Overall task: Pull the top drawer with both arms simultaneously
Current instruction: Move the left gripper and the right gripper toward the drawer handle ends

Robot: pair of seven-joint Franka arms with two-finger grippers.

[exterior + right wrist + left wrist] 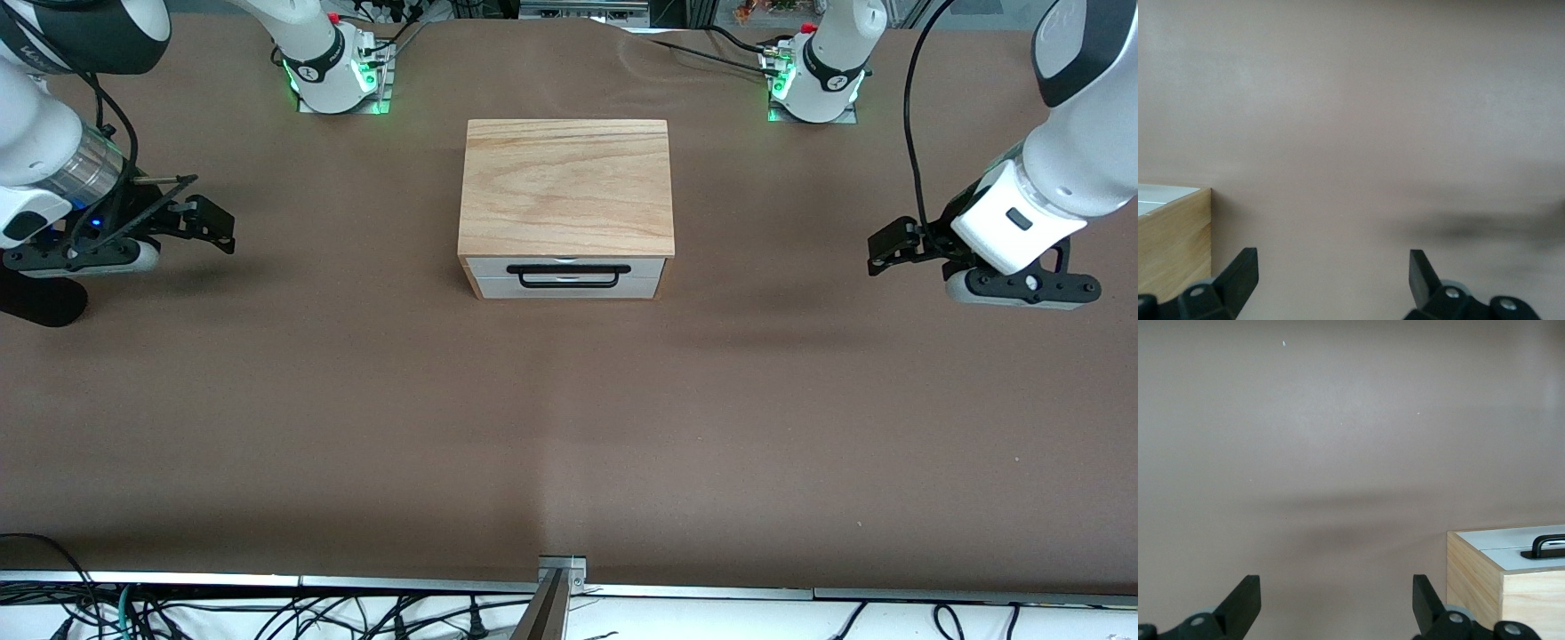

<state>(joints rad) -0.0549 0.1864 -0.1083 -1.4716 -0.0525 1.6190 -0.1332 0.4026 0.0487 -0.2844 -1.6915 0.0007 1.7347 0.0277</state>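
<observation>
Top drawer closed, handle untouched; left gripper and right gripper spread, hovering over table ends; approach pending: both must reach handle.

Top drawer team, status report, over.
Left gripper and right gripper open, over bare table at opposite ends. Top drawer shut, handle untouched. Nothing in the way.

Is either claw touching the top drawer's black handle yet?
No: the left claw and right claw hang open over bare table, apart from the top drawer.
</observation>
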